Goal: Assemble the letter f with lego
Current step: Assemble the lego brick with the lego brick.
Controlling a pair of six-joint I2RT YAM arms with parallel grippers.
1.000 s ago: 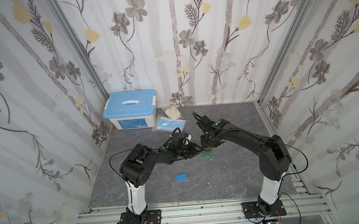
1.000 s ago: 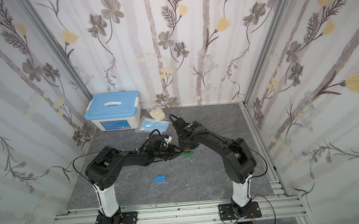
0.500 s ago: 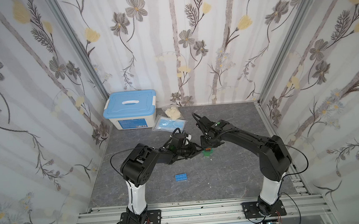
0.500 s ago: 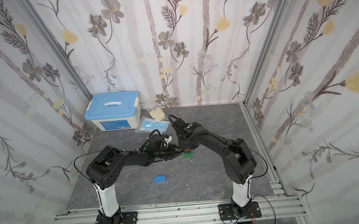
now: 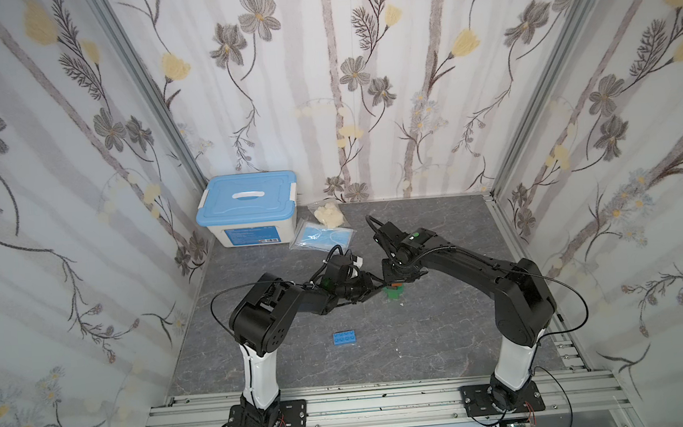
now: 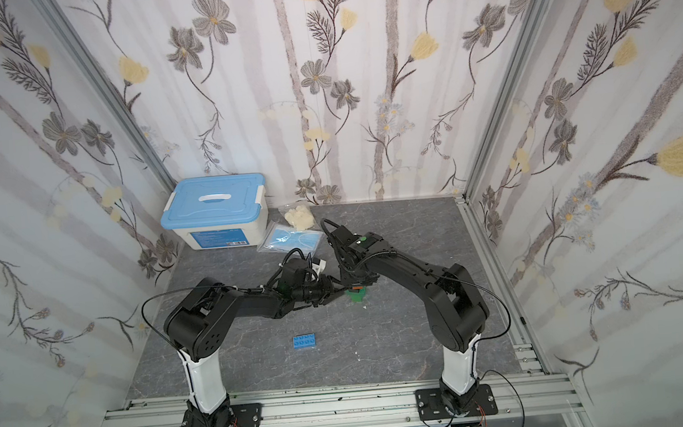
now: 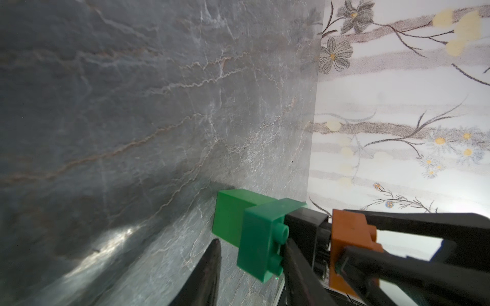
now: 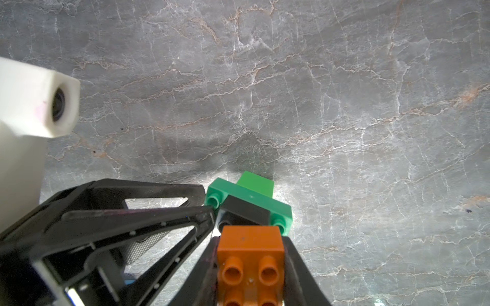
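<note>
While the left gripper point(image 7: 252, 243) was parted around the green studded plastic brick point(image 8: 233, 189), probably to steady the standing stack point(image 5: 394, 293) centrally, the right gripper point(image 8: 249, 238) grasped the small orange plastic brick point(image 8: 250, 250), seemingly pressing it onto the black brick point(image 8: 245, 212). The long light-blue plastic brick point(image 5: 344, 338) lay alone, nearer and left. On the blue-lidded white plastic box point(image 5: 248, 213), far left, the label was too small to read.

Floral-papered walls point(image 5: 364, 96) enclose a grey marbled floor point(image 5: 424, 333)

Veined grey tabletop point(image 5: 425, 341); green brick point(image 8: 256, 184), black brick point(image 8: 244, 213), orange brick point(image 8: 250, 246), blue brick point(image 5: 344, 338).
</note>
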